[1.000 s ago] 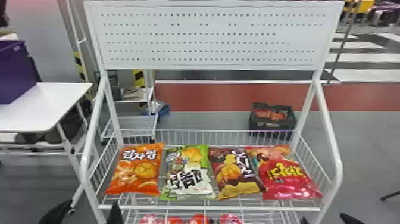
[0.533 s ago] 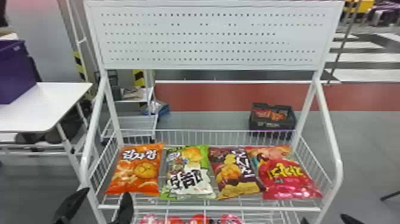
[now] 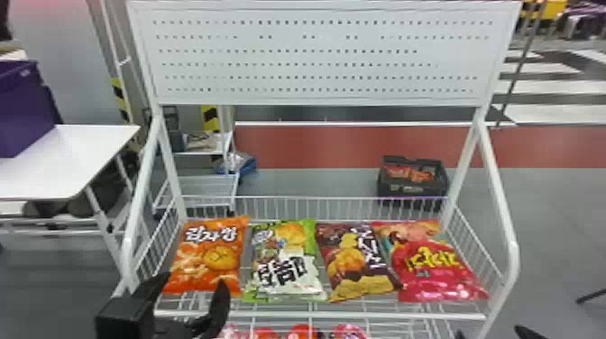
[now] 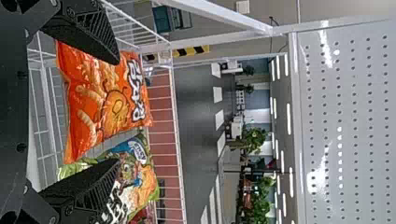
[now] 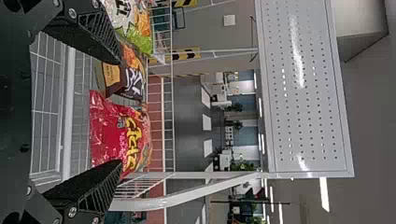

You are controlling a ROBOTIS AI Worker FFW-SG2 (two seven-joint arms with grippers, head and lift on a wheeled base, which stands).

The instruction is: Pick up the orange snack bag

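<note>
The left gripper [image 3: 194, 278] has its jaws spread near the orange bag [image 3: 207, 254] on the left of the wire shelf [image 3: 360, 315], apparently to straddle it; the right gripper [image 5: 120, 112] is open, empty.

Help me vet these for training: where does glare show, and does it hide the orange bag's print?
Left wrist view: bright streaks on the perforated panel; the orange bag has only small glints, its print unhidden. Right wrist view: similar streaks on that panel. Head view: shiny spots along the pink bag's near end.
</note>
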